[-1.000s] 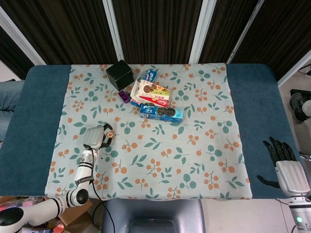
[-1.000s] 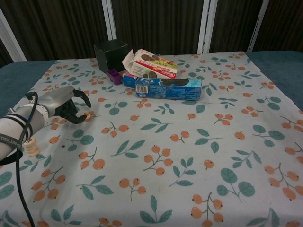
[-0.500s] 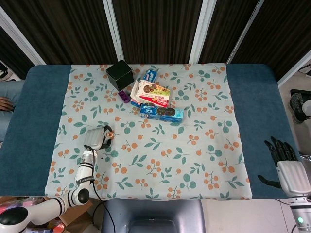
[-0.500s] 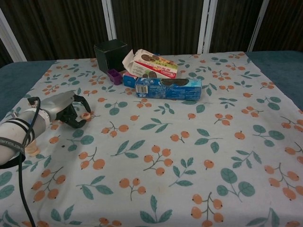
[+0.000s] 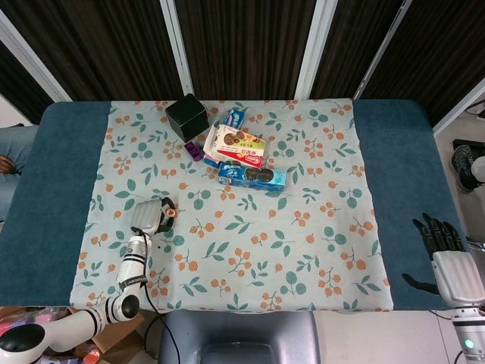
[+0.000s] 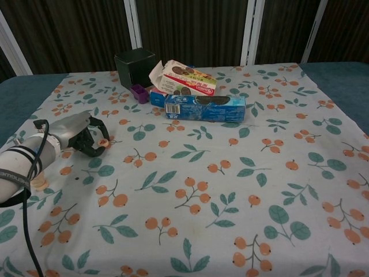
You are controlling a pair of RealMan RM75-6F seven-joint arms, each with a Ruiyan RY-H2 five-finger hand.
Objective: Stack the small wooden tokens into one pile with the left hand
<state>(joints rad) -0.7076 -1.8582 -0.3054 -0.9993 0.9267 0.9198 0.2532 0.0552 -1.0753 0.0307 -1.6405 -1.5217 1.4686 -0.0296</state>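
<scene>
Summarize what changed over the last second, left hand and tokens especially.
The left hand, pinching a small wooden token at its fingertips, dropped lower toward the floral cloth and drew back slightly toward the robot. The token pile beside the forearm got partly hidden by the arm. The right hand stayed still at the table edge. Black box and snack boxes stayed put.

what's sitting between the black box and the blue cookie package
A small purple container lies between the black box and the blue cookie package, beside the opened white cookie box. The chest view shows it best.
</scene>
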